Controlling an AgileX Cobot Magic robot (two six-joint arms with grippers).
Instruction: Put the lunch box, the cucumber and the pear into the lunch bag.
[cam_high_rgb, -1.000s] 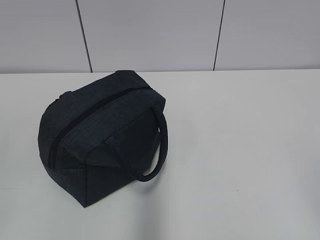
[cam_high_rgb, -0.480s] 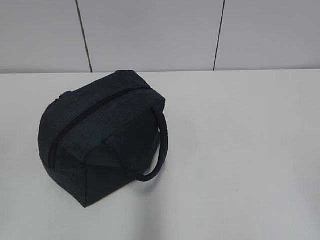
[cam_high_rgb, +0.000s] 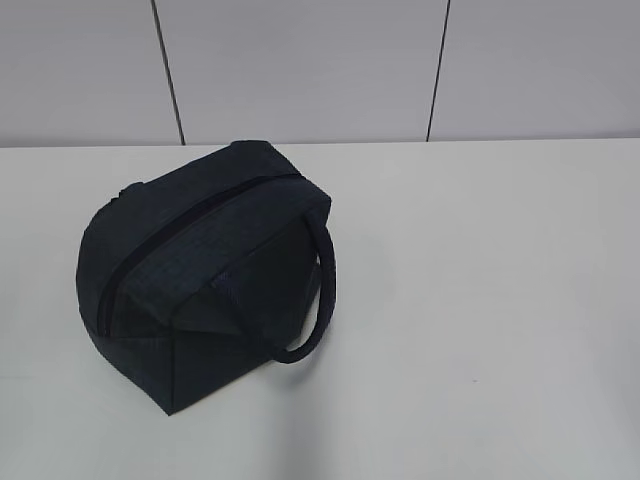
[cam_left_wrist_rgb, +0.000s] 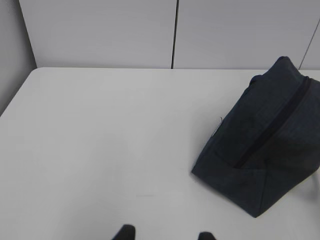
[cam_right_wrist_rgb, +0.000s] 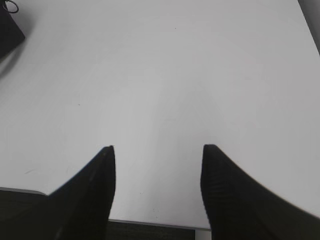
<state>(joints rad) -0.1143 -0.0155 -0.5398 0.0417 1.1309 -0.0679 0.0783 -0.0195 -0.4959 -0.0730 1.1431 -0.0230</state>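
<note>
Looking over my three feeds, I find only the lunch bag (cam_high_rgb: 200, 270) on the desk (cam_high_rgb: 480, 300); the lunch box, the cucumber and the pear show in none of them, so I cannot say where they lie. The bag sits upright, its zipper (cam_high_rgb: 190, 215) running along the top ridge and, as far as I can tell, closed end to end. A looped handle (cam_high_rgb: 318, 290) droops down the side of the bag that faces my right arm. In the right wrist view a metal ring pull (cam_right_wrist_rgb: 10, 6) shows at one corner of the bag. My left hand (cam_left_wrist_rgb: 165, 235) is released, its two tips apart over bare desk, well clear of the bag and to its left. My right hand (cam_right_wrist_rgb: 157, 165) is also released, its jaws spread wider, hovering over bare desk well apart from the bag, grasping nothing. I judge the bag soft and light: the fabric will likely sag and slide on the smooth desk if I tug at it with one hand only. I would pin the bag's body or a handle with one hand and take the ring pull with the other, since the ring is small, stiff and the surest thing to pinch. The fabric itself gives little to bite on.
</note>
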